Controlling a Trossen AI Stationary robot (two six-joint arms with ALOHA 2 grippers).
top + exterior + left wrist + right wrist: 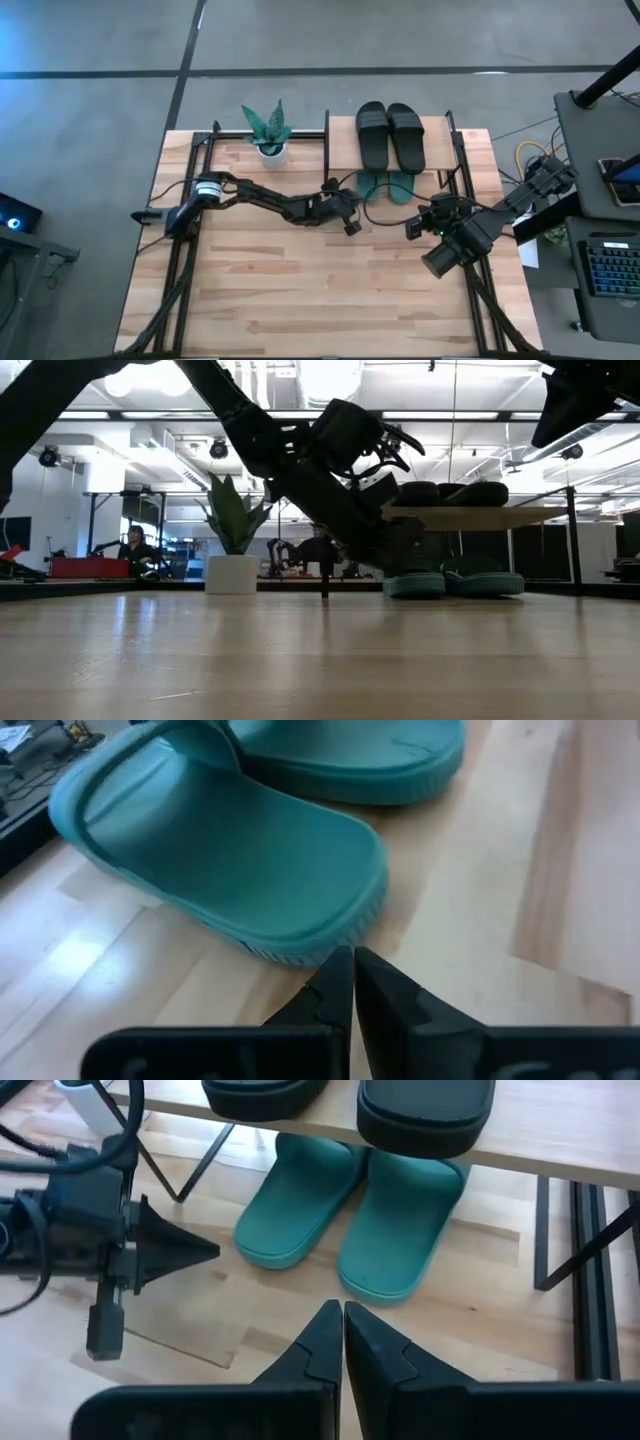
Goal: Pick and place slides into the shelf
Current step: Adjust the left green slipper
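The task appears all but finished: the black slides (391, 135) are set side by side on the top board of the shelf (340, 130), and the teal slides (388, 186) are tucked beneath it on the lower level, heels poking out toward the arms. No sandal is seen loose elsewhere on the table (300, 290), so only a final nudge or a retreat of the arms seems left. The left gripper (351, 222) is held low, just in front of the heel of the nearer teal slide (230, 860), its fingers pressed together and gripping nothing. The right gripper (418, 228) is held a little farther back, facing both teal slides under the board, its fingers likewise pressed together and empty. A potted plant (268, 132) stands beside the shelf.
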